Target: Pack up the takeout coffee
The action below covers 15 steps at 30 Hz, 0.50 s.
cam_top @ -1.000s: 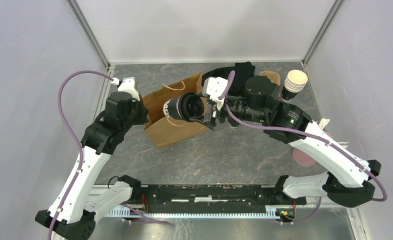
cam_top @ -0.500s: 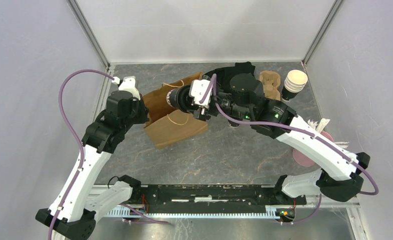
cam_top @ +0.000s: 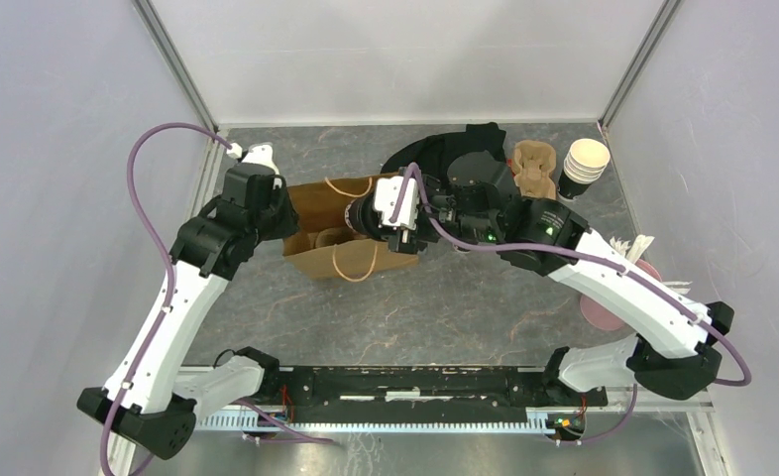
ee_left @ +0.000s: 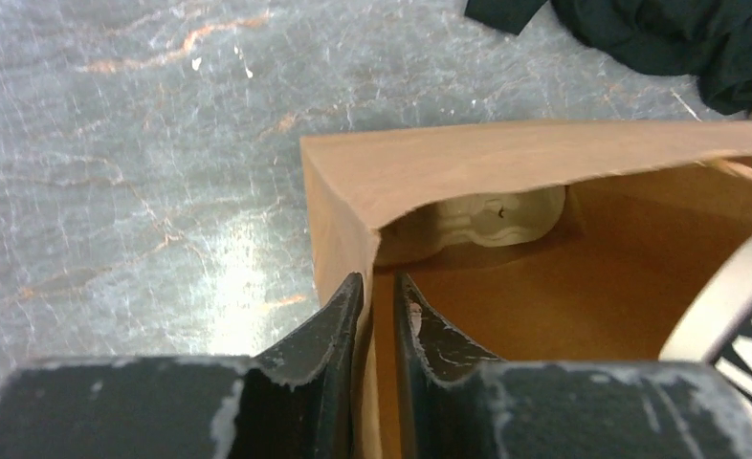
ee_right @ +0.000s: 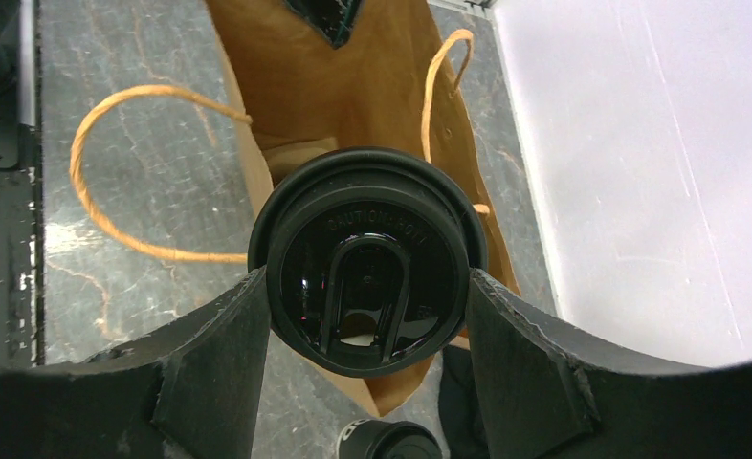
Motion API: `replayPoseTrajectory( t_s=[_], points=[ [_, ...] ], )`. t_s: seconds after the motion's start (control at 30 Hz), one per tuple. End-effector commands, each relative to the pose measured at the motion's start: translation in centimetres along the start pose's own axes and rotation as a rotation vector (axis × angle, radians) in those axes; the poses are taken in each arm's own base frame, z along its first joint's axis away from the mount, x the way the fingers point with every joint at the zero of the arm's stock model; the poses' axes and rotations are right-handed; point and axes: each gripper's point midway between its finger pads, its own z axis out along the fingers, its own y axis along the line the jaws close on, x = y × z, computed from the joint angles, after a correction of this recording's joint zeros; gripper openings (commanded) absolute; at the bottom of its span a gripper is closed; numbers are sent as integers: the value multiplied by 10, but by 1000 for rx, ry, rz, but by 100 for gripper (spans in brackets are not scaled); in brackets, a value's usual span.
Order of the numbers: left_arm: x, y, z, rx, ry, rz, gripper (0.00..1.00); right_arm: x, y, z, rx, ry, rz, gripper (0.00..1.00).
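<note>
The right gripper [ee_right: 367, 287] clamps its jaws wide on a small black paper cup with a round black sip lid [ee_right: 367, 253], at the mouth of a brown paper bag [ee_right: 353, 86]. The left gripper [ee_left: 377, 287] sets narrowly parted jaws astride the bag's wall, above the grey marbled desk [cam_top: 445, 297].

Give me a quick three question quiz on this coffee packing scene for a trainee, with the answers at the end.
1. True or false: the right tool holds a cup with no lid.
2. What do the left tool fingers straddle? A: a wall of the brown paper bag. B: a spoon. C: a plate.
3. Fill in: the stack of lidless cups stands at the far ___ corner of the table.

Key: 1 false, it holds a lidded coffee cup at the bag's mouth. 2 A, one finger inside and one outside. 3 right.
</note>
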Motion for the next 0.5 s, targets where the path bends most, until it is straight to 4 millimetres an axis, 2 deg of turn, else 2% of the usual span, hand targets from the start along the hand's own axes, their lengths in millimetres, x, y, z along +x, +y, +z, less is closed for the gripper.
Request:
replayPoseTrajectory(
  t_s=[0.0,0.17,0.37,0.47],
  points=[
    [4,1,-9,-32,46,-99,27,-13,14,-15,-30,-42,34,0],
    [1,7,-6,-74,48,-85,30,-6,26,-13,-27,-3,64,0],
    [-8,11,-4,-117,42,-62,33,-9,34,-11,-5,4,105,0],
    [-5,15,-3,-129,45,-50,23,-5,43,-8,8,35,101,0]
  ],
)
